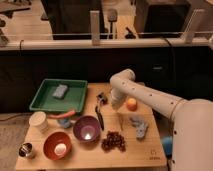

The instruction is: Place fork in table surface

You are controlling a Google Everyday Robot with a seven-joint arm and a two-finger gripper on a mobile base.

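Observation:
My gripper (116, 105) hangs from the white arm over the middle of the light tan table surface (137, 152), just left of an orange (131, 104). The fork (120, 120) shows as a thin, pale line directly below the gripper, between the black-handled utensil (99, 114) and a grey-blue object (139, 126). I cannot tell whether the fork is held or lies on the table.
A green tray (44, 103) holding a grey sponge (60, 91) sits at the back left. A purple bowl (86, 128), an orange bowl (57, 145), grapes (114, 141), a white cup (38, 121) and a metal cup (26, 150) fill the front left.

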